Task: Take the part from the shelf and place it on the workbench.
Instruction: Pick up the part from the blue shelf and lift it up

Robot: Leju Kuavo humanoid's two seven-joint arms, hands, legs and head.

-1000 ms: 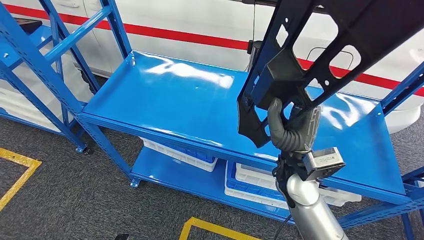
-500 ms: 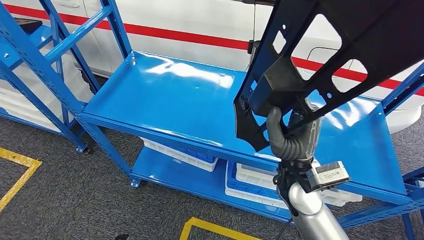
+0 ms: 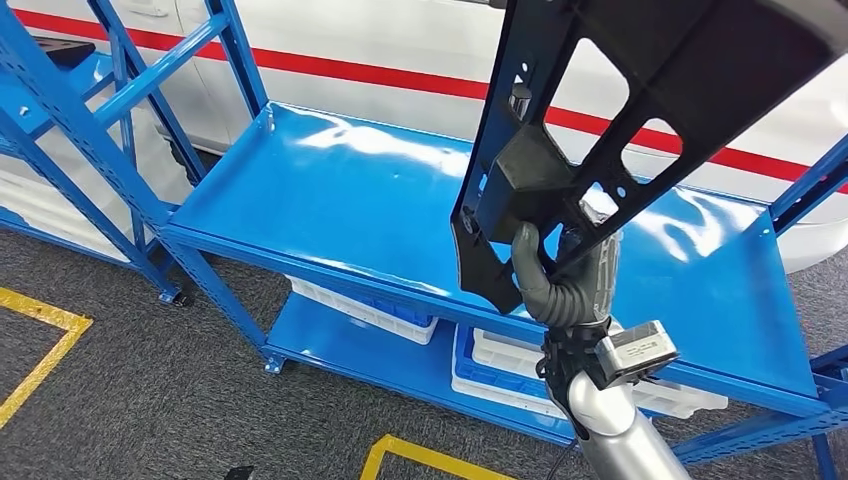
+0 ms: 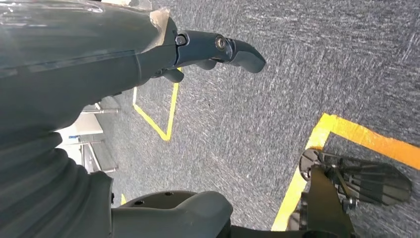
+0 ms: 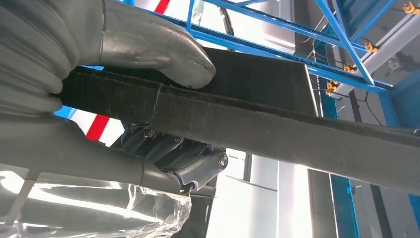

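Behind the arm stood a blue shelf [image 3: 330, 200] on grey carpet. The right hand [image 3: 565, 285] gripped the black part [image 3: 640, 90], thumb [image 5: 163, 49] over its edge, raised above the shelf. The left hand [image 4: 148, 54] hung toward the floor, fingers [image 4: 233, 47] extended, holding nothing.

Upper end of the black part [image 3: 640, 90], past the frame's top edge.
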